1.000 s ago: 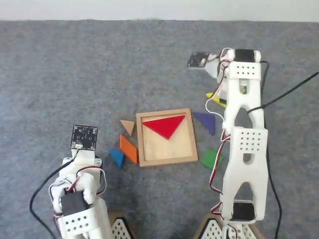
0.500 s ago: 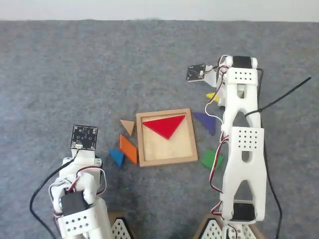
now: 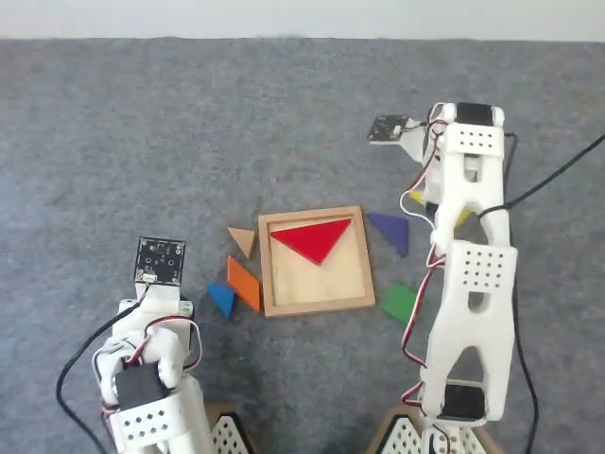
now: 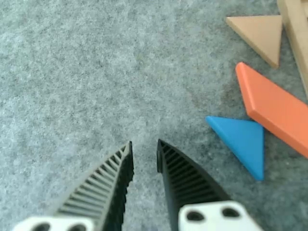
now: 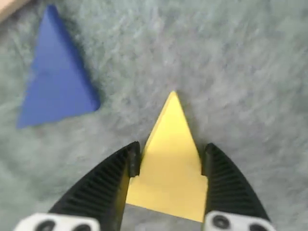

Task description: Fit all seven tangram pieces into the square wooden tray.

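The square wooden tray (image 3: 317,295) lies mid-table with a red triangle (image 3: 312,236) in its far part. To its left lie a tan triangle (image 3: 244,240), an orange parallelogram (image 3: 244,282) and a small blue triangle (image 3: 221,299). To its right are a dark blue triangle (image 3: 391,230) and a green square (image 3: 400,303). My right gripper (image 5: 169,154) is closing on the yellow triangle (image 5: 171,163), beyond the dark blue triangle (image 5: 55,82). My left gripper (image 4: 144,147) stands open by a narrow gap over bare carpet, left of the blue triangle (image 4: 243,144).
Grey carpet covers the table. The right arm (image 3: 468,274) stretches along the tray's right side over part of the yellow triangle (image 3: 416,199). The left arm (image 3: 146,378) is folded at the near left. Open carpet lies beyond the tray.
The right arm has shifted slightly to the right, and the yellow triangle under it has moved with it. The left arm has stayed still.
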You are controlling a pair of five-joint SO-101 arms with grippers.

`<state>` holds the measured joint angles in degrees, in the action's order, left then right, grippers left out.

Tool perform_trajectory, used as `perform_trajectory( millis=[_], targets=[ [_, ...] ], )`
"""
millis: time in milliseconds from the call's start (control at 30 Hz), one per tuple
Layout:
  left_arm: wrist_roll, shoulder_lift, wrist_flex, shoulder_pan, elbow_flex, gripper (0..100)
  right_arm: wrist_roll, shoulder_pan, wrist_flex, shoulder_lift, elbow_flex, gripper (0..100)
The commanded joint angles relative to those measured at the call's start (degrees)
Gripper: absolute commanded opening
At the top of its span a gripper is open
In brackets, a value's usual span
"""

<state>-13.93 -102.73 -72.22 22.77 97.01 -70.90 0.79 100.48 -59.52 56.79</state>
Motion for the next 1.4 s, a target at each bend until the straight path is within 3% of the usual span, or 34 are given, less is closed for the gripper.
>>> perform_trajectory(
  millis=[0, 100, 200, 300, 400, 433, 500, 667, 733, 767, 900, 1067, 1200, 1367],
  targets=[
    [0.44, -0.97, -0.26, 0.26, -0.57, 8, 1.32, 1.10, 2.59, 14.20, -16.53, 16.5],
    [0.44, -0.97, -0.26, 0.26, -0.57, 8, 0.18, 1.98, 2.24, 24.40, -31.30, 16.5],
    [0.44, -0.97, -0.26, 0.26, -0.57, 8, -5.71, 4.70, 1.98, 34.77, -43.08, 16.5],
    [0.44, -0.97, -0.26, 0.26, -0.57, 8, -10.90, 9.36, 1.98, 44.53, -50.55, 16.5],
    [0.44, -0.97, -0.26, 0.26, -0.57, 8, -10.64, 13.41, 1.98, 52.35, -54.77, 16.6],
    [0.44, -0.97, -0.26, 0.26, -0.57, 8, -7.21, 13.32, 1.98, 54.55, -56.62, 16.9],
    [0.44, -0.97, -0.26, 0.26, -0.57, 8, 9.05, 9.63, 1.36, 58.15, -60.40, 16.6],
    [0.44, -0.97, -0.26, 0.26, -0.57, 8, 78.07, 0.22, -6.64, 63.08, -64.35, 16.5],
    [0.44, -0.97, -0.26, 0.26, -0.57, 8, 98.55, -1.71, -9.27, 62.55, -64.18, 17.0],
    [0.44, -0.97, -0.26, 0.35, -0.57, 8, 103.12, -2.24, -11.82, 61.67, -64.35, 17.5],
    [0.44, -0.97, -0.26, 0.26, -0.57, 8, 109.98, 1.27, -16.84, 56.31, -64.26, 20.4],
    [0.44, -0.97, -0.26, 0.26, -0.57, 8, 119.03, 0.75, -18.33, 47.87, -63.47, 25.1],
    [0.44, -0.97, -0.26, 0.26, -0.57, 8, 120.00, 0.84, -15.87, 43.82, -59.25, 29.9],
    [0.44, -0.97, -0.26, 0.26, -0.57, 8, 120.00, 1.80, -13.58, 42.15, -54.95, 27.5]
  ],
)
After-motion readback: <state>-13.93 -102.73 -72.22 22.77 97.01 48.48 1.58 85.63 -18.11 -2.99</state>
